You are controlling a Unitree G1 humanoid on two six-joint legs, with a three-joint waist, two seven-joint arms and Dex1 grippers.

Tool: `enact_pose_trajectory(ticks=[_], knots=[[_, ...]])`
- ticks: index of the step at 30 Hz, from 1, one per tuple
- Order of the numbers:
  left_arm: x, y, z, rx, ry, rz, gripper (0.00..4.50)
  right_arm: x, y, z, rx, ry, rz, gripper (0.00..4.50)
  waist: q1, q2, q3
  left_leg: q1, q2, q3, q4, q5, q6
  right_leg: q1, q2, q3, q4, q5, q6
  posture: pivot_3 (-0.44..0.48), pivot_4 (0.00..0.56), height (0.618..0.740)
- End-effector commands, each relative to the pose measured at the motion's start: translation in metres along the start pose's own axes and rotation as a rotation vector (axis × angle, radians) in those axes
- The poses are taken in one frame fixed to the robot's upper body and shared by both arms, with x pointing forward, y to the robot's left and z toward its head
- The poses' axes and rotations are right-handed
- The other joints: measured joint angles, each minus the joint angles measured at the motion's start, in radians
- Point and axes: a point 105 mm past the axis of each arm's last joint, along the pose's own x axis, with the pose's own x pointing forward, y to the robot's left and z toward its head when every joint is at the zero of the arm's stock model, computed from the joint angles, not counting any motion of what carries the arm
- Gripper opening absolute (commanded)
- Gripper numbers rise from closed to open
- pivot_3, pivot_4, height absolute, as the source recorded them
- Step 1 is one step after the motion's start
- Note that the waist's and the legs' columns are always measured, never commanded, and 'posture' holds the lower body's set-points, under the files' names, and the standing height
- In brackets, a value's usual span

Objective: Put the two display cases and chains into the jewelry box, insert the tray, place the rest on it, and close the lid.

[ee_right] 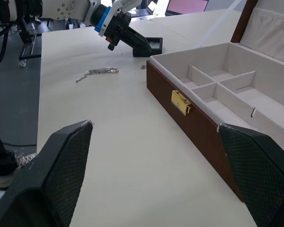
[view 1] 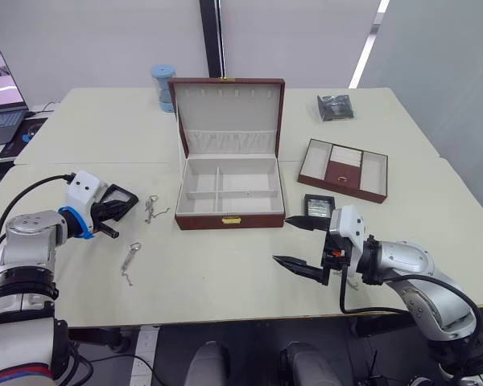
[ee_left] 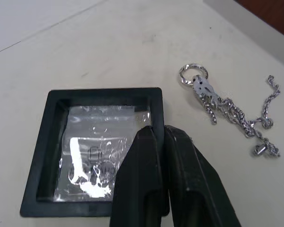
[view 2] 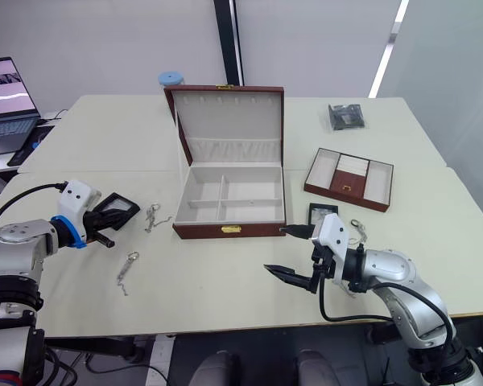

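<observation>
Left gripper (view 1: pixel 121 205) fingers pressed together on display case (ee_left: pixel 92 151), left of jewelry box (view 1: pixel 229 193) | right gripper (view 1: pixel 294 241) spread wide, empty, near box front | tray (view 1: pixel 344 170) right of box, box lid (view 1: pixel 228 117) up.

Bright, even light (soft shadows), sharp

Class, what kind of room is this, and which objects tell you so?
Probably an office or lab: joined pale rectangular tables, an open grey laptop on a side desk, and plain white walls.
</observation>
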Motion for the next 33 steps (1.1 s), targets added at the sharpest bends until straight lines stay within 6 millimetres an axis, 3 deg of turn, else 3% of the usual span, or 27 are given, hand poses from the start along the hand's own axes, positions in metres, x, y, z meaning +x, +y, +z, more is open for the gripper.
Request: enact_pose_trajectory(ticks=[1,12,17,24,33], knots=[[-0.001,0.004,0.003,0.004,-0.018,0.017,0.01,-0.001,0.002,0.008,-0.039,-0.027,0.010,4.50,0.000,0.000,0.000,0.000,0.000,0.000,0.000,0.000,0.000,0.000,0.000,0.000,0.000,0.000,0.000,0.000,0.150,0.740],[-0.006,0.007,0.001,0.022,-0.017,0.024,0.01,0.001,0.001,0.012,-0.044,-0.042,0.015,4.50,0.000,0.000,0.000,0.000,0.000,0.000,0.000,0.000,0.000,0.000,0.000,0.000,0.000,0.000,0.000,0.000,0.150,0.740],[-0.016,0.012,0.010,0.075,-0.025,0.026,0.01,-0.002,0.001,0.021,-0.036,-0.079,0.014,4.50,-0.002,0.000,0.000,0.000,0.000,0.000,0.000,0.000,0.000,0.000,0.000,0.000,0.000,0.000,0.000,0.000,0.150,0.740],[-0.033,0.004,0.043,0.182,-0.062,-0.047,0.01,-0.020,-0.004,0.027,-0.021,-0.074,-0.020,4.50,0.002,0.000,0.000,0.000,0.000,0.000,0.000,0.000,0.000,0.000,0.000,0.001,0.000,0.000,0.000,0.000,0.150,0.740],[-0.030,-0.048,0.099,0.313,-0.138,-0.276,0.01,-0.039,-0.014,0.030,-0.022,-0.062,-0.140,4.50,0.003,0.000,0.000,-0.001,0.000,-0.001,0.000,0.000,0.000,0.000,0.000,0.002,0.000,0.000,0.000,0.000,0.150,0.740]])
